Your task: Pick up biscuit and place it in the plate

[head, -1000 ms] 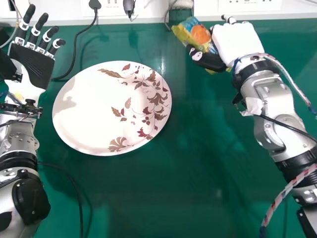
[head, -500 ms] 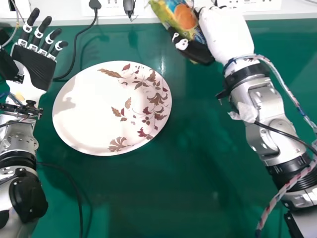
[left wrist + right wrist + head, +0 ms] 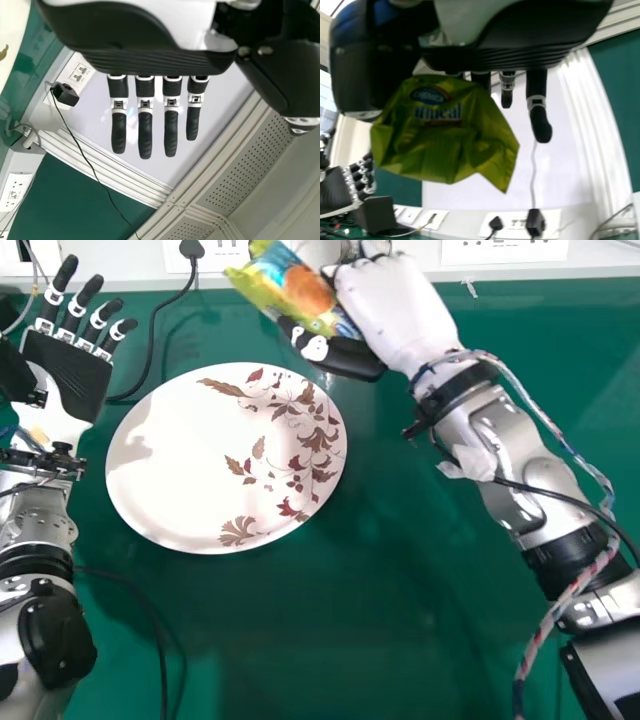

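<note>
Biscuit packet (image 3: pixel 283 283) – yellow-green wrapper, orange patch on the front – is in the right hand (image 3: pixel 388 315), beyond the far edge of the plate and a little to the right of its middle. Grip: thumb on one side, fingers closing from the other; a loose lower corner of wrapper hangs free in the right wrist view. Packet looks clear of the table (image 3: pixel 330 640), tilted, judged lifted and partway through the carry.

Plate (image 3: pixel 165 475) lies flat, leaf pattern toward its right side, nothing on it. Black cable (image 3: pixel 152 345) runs just beyond its far left side, between plate and left hand (image 3: pixel 72 380), which rests idle at the left with fingers stretched out. Wall sockets (image 3: pixel 505 250) behind.

Step in hand: bring packet over the plate. Best done by drawing it back toward the robot and somewhat left, high enough that the hanging corner passes over the rim. Aim for the middle, then lower until the wrapper nearly meets the surface. Release gently, thumb easing away first; thin film may cling or slide. Letting go early, near the far rim, could leave it half off – centre before opening.
</note>
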Robot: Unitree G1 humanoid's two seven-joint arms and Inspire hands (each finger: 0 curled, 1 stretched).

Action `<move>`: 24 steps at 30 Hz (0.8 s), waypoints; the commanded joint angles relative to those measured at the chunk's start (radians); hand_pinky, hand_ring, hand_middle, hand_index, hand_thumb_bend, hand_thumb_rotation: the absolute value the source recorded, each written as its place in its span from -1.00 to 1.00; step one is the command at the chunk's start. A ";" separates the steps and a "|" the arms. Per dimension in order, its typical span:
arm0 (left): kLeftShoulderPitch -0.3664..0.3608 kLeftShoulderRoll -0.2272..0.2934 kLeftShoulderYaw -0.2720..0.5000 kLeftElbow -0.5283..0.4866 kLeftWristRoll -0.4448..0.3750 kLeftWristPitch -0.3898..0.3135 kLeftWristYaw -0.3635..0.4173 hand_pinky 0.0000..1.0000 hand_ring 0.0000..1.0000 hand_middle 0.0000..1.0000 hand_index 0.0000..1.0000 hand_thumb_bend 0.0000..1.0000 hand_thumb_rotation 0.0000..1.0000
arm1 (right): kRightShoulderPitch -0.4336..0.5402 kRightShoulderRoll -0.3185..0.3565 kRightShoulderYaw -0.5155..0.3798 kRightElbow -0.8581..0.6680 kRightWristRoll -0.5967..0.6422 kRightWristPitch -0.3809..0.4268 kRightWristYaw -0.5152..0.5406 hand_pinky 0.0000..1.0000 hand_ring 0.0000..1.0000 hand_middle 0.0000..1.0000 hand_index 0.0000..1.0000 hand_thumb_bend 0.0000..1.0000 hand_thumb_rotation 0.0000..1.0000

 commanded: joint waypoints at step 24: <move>-0.006 0.030 0.020 -0.037 -0.034 0.054 -0.038 0.26 0.37 0.47 0.70 0.80 0.28 | -0.313 0.186 0.226 0.499 -0.014 -0.219 0.038 -0.62 -0.48 -0.20 0.03 0.02 -1.00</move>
